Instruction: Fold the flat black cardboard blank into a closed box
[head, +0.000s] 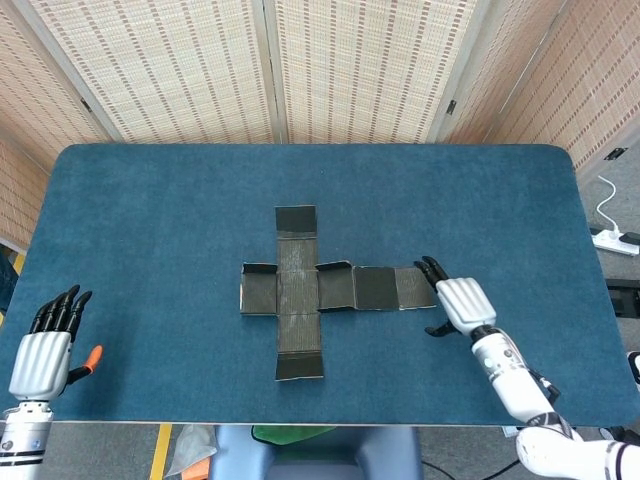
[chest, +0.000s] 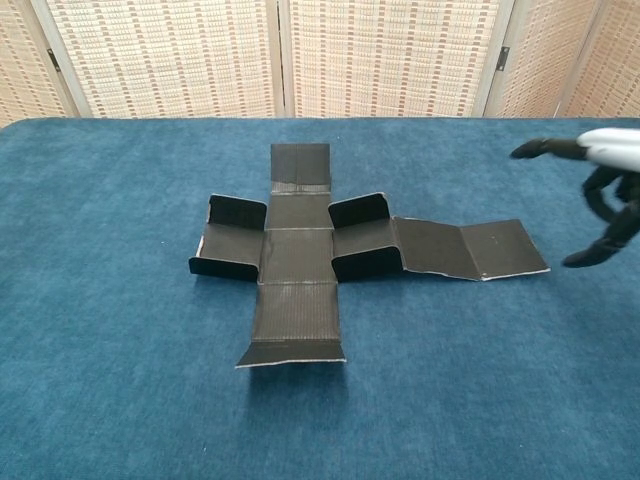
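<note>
Lying unfolded mid-bench, black cardboard blank (head: 318, 290), cross-shaped, some side flaps creased upward, blue bench (head: 150, 220), right hand (head: 456, 300) just beside blank's right end panel, fingers apart, holding nothing, left hand (head: 44, 350) at near-left bench edge, fingers extended, holding nothing
</note>
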